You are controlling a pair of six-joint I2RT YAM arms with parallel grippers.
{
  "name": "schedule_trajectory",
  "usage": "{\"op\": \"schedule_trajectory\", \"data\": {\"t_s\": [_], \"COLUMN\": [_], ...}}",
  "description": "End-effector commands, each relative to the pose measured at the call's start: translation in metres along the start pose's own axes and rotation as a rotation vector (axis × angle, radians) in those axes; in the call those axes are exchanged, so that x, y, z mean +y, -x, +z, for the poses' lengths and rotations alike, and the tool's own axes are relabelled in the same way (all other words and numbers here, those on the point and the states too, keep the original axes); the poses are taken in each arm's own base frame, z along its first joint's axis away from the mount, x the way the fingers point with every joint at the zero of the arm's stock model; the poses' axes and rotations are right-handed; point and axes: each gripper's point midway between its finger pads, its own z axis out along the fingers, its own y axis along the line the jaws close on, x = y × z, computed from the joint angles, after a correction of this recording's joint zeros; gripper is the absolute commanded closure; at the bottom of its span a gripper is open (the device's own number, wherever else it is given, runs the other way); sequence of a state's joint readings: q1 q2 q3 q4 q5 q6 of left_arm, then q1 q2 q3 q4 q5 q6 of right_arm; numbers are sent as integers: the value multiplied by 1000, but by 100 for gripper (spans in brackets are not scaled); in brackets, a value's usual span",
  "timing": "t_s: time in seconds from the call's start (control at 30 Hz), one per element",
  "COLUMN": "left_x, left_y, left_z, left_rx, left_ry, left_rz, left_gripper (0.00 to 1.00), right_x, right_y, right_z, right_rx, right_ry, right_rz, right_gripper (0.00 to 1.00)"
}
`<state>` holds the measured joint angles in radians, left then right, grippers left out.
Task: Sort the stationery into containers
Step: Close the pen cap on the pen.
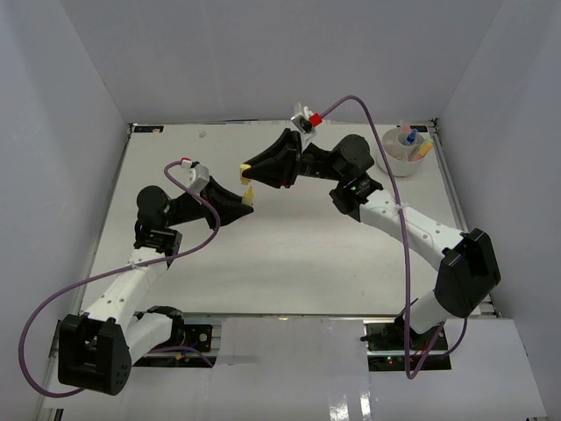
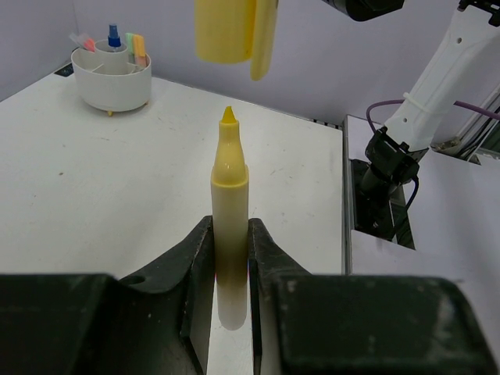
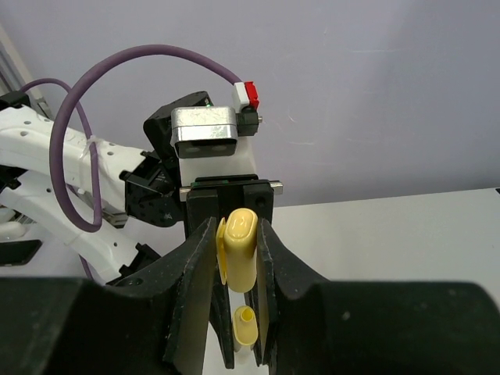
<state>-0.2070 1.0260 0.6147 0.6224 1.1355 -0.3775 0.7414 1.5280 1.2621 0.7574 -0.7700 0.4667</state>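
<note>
Yellow is pretty much the whole story up close: the left gripper (image 2: 230,258) has its two black fingers (image 2: 187,269) clamped on the body of a yellow highlighter (image 2: 229,226), uncapped, wedge tip pointing away from the wrist and up off the table. Just beyond that tip, not touching it, hangs the matching yellow cap (image 2: 233,31) with its clip on one side.

That cap (image 3: 241,248) is pinched between the jaws of the right gripper (image 3: 234,266), so both tools are closed on something, one on the pen and one on the lid. From the right wrist view you can see the highlighter's tip lined up just below the cap's open end, with the left arm's wrist camera facing back behind it.

From overhead, the two grippers meet nose to nose above the middle-back part of the white table (image 1: 289,263), left gripper (image 1: 246,197) just below and left of the right gripper (image 1: 246,168).

Further back, well apart from all that, the round white tub (image 1: 405,154) sits at the far right corner of the table. It already has a blue-capped bottle (image 2: 114,36) standing in the centre, plus pink, green and orange pens poking out of its compartments.
</note>
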Motion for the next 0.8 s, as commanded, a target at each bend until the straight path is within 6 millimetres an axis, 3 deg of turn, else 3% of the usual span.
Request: {"op": "schedule_trajectory", "data": {"t_s": [0.0,0.2,0.77], "left_x": [-10,-10,-15], "left_y": [12,13,17], "left_z": [0,0,-1], "left_rx": [-16,-20,-43], "left_ry": [-32,-29,-37], "left_rz": [70,72,82], "left_gripper": [91,91,92], "right_x": [5,7,13], "right_y": [11,-5,-20], "right_z": [1,-7,-15], "right_rx": [-17,3,10], "right_ry": [18,5,13], "right_rz": [-36,-9,48], "right_gripper": [92,92,92]}}
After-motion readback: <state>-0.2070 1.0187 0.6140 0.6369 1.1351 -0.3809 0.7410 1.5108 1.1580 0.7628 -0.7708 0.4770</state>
